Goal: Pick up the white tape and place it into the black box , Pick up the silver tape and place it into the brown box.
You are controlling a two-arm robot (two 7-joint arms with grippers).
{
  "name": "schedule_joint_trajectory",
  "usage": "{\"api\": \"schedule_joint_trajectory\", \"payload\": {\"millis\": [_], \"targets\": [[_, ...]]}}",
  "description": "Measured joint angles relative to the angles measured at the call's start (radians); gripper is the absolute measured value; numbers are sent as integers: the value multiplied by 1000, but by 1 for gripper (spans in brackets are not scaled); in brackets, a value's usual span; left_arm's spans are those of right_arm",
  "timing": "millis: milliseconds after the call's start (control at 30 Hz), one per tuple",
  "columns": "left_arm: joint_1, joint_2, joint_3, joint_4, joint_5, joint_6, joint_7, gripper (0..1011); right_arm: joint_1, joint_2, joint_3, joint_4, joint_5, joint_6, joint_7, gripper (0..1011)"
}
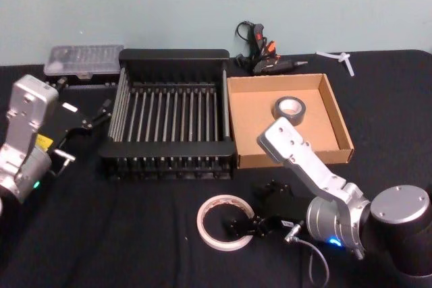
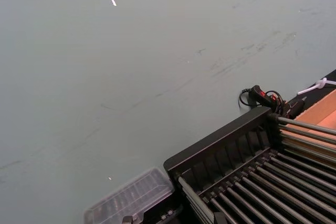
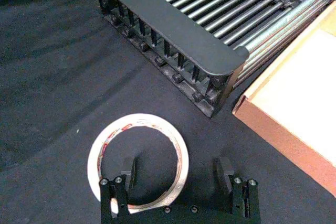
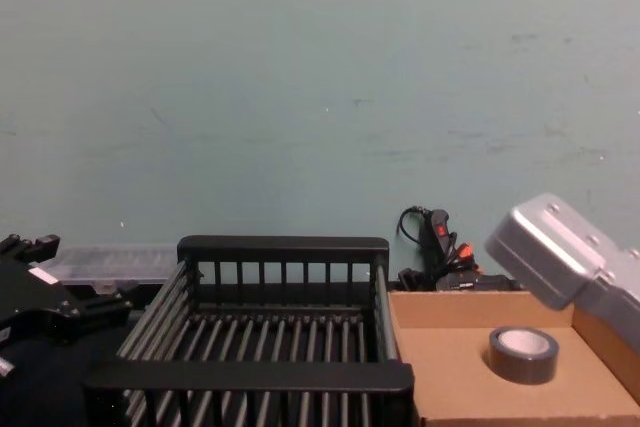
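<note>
Right gripper, jaws apart, straddles white tape rim on tabletop; left gripper parked, jaws open.

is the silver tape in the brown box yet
Yes. The silver tape lies flat on the floor of the brown box, towards its far side, inside the low walls; the chest view shows it there too.

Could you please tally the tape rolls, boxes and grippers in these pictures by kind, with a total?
Tape rolls: 2, the white tape and the silver tape
Boxes: 3, the black box, the brown box and the clear plastic box
Grippers: 2, the left gripper and the right gripper
Total: 7
</note>
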Motion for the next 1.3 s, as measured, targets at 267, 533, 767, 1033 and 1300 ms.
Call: {"api": "schedule_joint_trajectory", "payload": {"millis": [267, 533, 767, 1033, 1300], "targets": [[0, 0, 0, 0, 0, 0, 0, 1001, 1, -18, 5, 20, -11, 3, 5, 1002], [0, 0, 0, 0, 0, 0, 0, 1001, -2, -27, 11, 29, -18, 5, 8, 1002], [0, 0, 0, 0, 0, 0, 0, 1001, -4, -34, 14, 36, -21, 7, 16, 1002], [0, 0, 0, 0, 0, 0, 0, 1001, -5, -39, 16, 37, -27, 11, 18, 1002], [0, 0, 0, 0, 0, 0, 0, 1001, -5, -41, 16, 38, -34, 10, 16, 1002]]}}
